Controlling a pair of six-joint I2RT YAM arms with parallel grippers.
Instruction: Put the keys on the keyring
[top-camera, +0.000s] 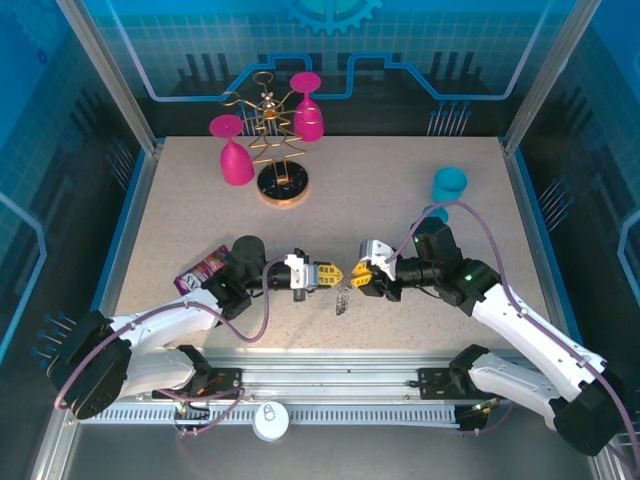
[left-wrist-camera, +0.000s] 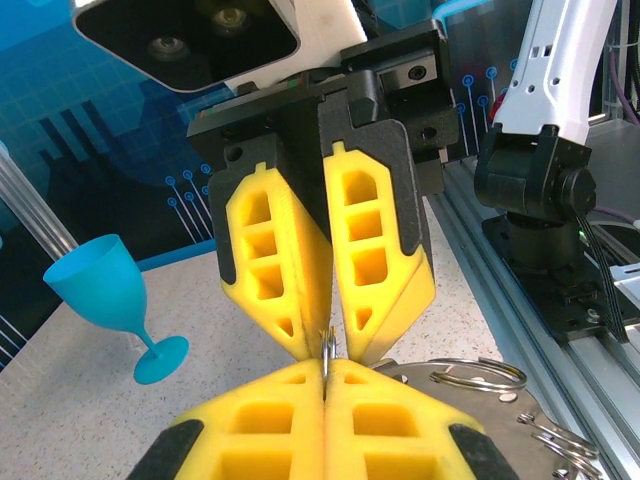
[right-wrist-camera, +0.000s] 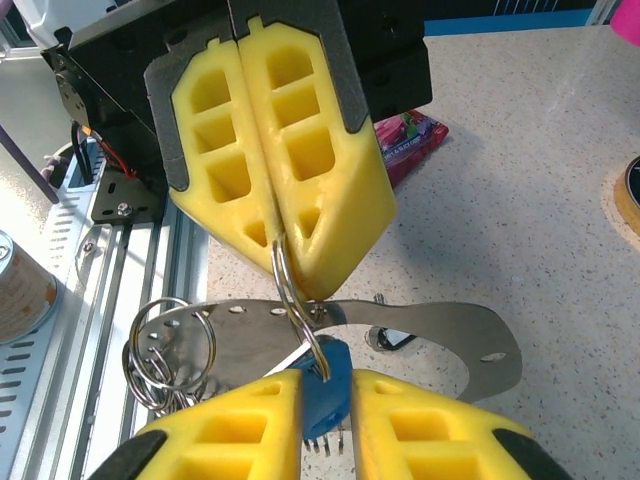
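Threading the blue key (right-wrist-camera: 325, 402) onto the ring (right-wrist-camera: 292, 300), held up between my two grippers.

My left gripper (right-wrist-camera: 285, 255) is clenched on the ring's top, keeping it edge-on and steady. My right gripper (right-wrist-camera: 325, 385) is part open around the ring's lower part, touching its coil, placed, I judge, to work the coil's split open. A steel plate (right-wrist-camera: 440, 325) crosses just behind the ring.

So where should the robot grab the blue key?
By its wide blue plastic head, flat sides between the pads, coming from the side opposite the small ring. The head is the broadest part, and that leaves its ring end free. The right end effector is at the ring instead.
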